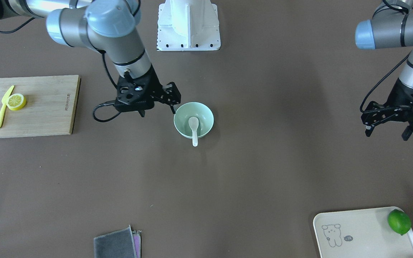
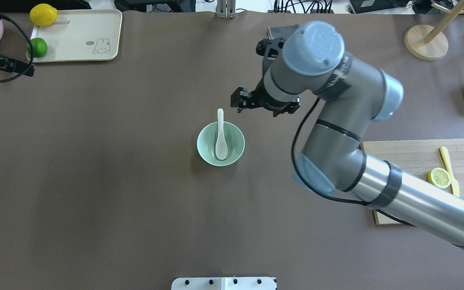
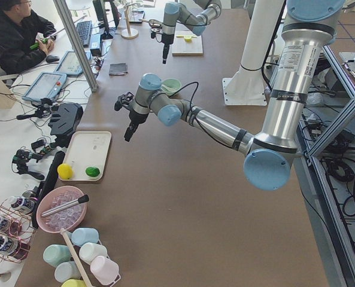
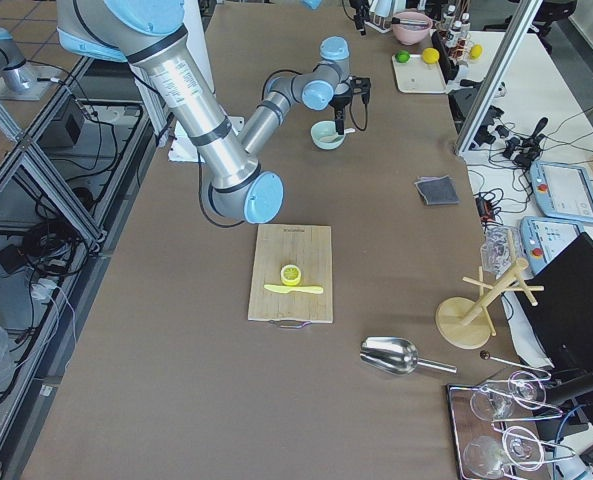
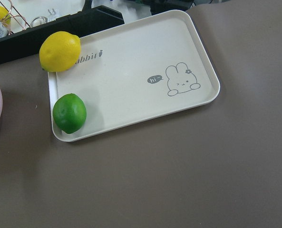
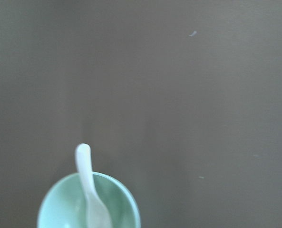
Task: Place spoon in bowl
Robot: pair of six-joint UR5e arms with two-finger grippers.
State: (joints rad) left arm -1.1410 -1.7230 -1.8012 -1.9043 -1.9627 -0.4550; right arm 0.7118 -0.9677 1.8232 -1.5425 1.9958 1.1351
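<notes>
Spoon placement, viewed from across the table [image 1: 264, 172]. Right tool [image 1: 158, 111]: jaws spread wide, holding nothing, fingers pointing down, hanging just beside the bowl [image 1: 183, 120] and above its rim; the arm reaches in from the robot's side with the wrist bent downward. Spoon [image 1: 194, 127]: scoop resting inside the bowl, handle leaning on the rim and overhanging it on the side away from the robot. Placement appears complete. The move left is judged to be a retreat, best made straight up, keeping the fingers off rim and handle so nothing tips. Left tool [image 1: 387, 134]: well apart from the bowl, jaws open, empty, pointing down.
</notes>
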